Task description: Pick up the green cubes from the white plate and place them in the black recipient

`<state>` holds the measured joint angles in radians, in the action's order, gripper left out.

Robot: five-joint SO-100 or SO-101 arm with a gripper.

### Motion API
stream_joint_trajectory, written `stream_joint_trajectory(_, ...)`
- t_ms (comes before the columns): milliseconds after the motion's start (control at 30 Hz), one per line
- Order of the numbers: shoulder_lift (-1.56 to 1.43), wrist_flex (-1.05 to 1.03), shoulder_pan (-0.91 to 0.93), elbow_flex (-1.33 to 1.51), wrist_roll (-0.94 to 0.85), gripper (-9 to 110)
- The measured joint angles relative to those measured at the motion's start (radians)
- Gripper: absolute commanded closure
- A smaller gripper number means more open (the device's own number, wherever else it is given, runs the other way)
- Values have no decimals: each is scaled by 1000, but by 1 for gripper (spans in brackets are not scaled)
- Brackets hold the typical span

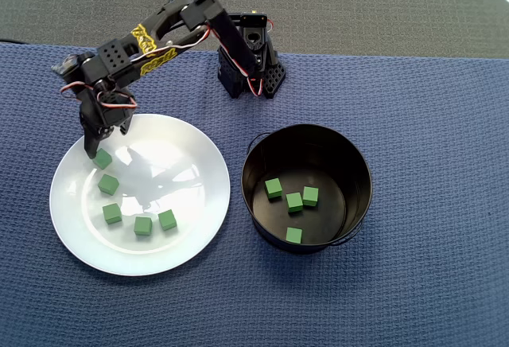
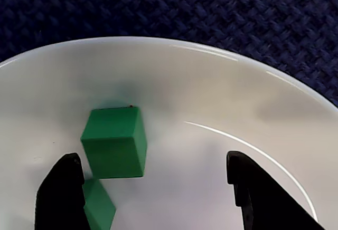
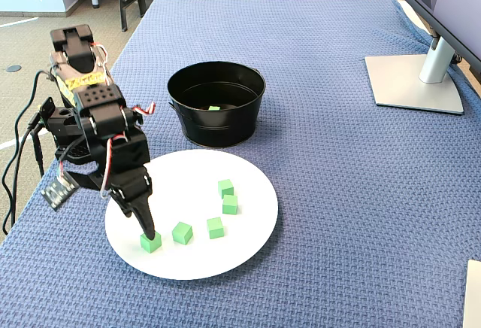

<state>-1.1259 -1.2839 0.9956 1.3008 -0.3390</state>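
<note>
The white plate [image 1: 199,152] lies on the left in the overhead view and holds several green cubes [image 1: 142,225]. My gripper [image 1: 104,140] is open over the plate's upper-left part, just above the nearest cube [image 1: 102,158]. In the wrist view that cube [image 2: 113,143] lies on the plate [image 2: 211,98] between the two black fingertips [image 2: 63,188], closer to the left one. My gripper [image 2: 152,161] holds nothing. A second green shape [image 2: 100,209] is partly hidden behind the left fingertip. The black recipient [image 1: 362,164] stands to the right with several cubes [image 1: 294,201] inside. In the fixed view one finger [image 3: 146,219] reaches down to the nearest cube [image 3: 150,243].
Blue woven cloth [image 1: 429,283] covers the table. The arm's base [image 1: 246,68] stands behind the plate and pot. A monitor stand [image 3: 415,80] is at the far right in the fixed view. The cloth's edge and cables [image 3: 15,162] are beside the arm.
</note>
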Motion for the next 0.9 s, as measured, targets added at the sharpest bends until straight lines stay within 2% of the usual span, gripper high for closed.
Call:
stream_joint_trajectory(233, 129, -41, 6, -169, -12, 75)
stream_joint_trajectory(567, 193, -74, 5, -259, -12, 78)
stream_joint_trajectory(800, 233, -83, 5, -310, -12, 90)
stream_joint_trajectory(900, 236, -84, 5, -313, -12, 101)
